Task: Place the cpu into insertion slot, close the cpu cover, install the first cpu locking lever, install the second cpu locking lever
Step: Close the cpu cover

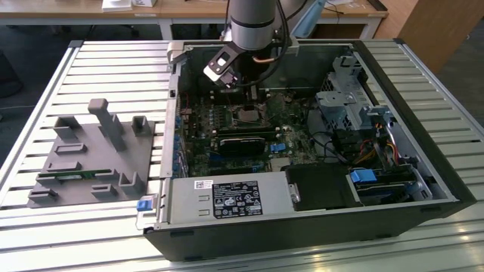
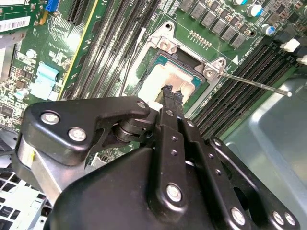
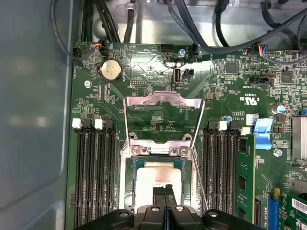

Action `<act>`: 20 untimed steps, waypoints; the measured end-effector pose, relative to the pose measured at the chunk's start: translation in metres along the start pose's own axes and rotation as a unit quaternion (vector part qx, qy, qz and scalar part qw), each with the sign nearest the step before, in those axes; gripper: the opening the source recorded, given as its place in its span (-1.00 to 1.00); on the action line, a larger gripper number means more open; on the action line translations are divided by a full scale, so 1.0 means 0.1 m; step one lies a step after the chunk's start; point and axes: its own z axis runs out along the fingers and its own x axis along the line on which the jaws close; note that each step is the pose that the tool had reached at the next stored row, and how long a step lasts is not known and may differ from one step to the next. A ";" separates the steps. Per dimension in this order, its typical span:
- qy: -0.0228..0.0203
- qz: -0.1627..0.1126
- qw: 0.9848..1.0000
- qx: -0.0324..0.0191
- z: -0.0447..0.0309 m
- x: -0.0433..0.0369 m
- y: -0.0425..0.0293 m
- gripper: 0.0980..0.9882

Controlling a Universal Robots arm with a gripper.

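Green motherboard (image 3: 158,81) lies in the open black case (image 1: 302,232), which rests on a slatted metal tabletop (image 1: 113,62). In the exterior view we see the arm (image 1: 253,22) reaching down into the case over the board. We find the cpu (image 3: 153,175), pale metal face up, seated in the slot (image 3: 128,187), between two banks of long black memory slots (image 3: 93,177). The cover (image 3: 163,98) is swung up off the slot on its hinge, leaving the chip bare. In both wrist views the tool (image 3: 164,190) has its two black fingers pressed together with nothing between them, tips right over the cpu's face; we cannot tell whether they touch it. In the second wrist view a thin silver lever (image 2: 254,82) juts out from the slot's corner across the memory slots, not hooked down. A round coin cell (image 3: 111,70) sits on the board beyond the cover. As for writing, the board carries small white lettering, and the silver power supply (image 1: 189,198) wears a black-and-white label (image 1: 236,199) dense with fine print. A grey fixture (image 1: 90,153) stands on the tabletop at the exterior view's left, beside the case.
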 end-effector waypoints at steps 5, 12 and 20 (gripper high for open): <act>0.000 0.000 1.000 0.000 -0.005 -0.007 0.000 -0.95; 0.000 0.000 1.000 0.000 -0.003 -0.039 0.007 -0.95; 0.000 0.000 1.000 0.000 -0.057 -0.040 0.030 -0.95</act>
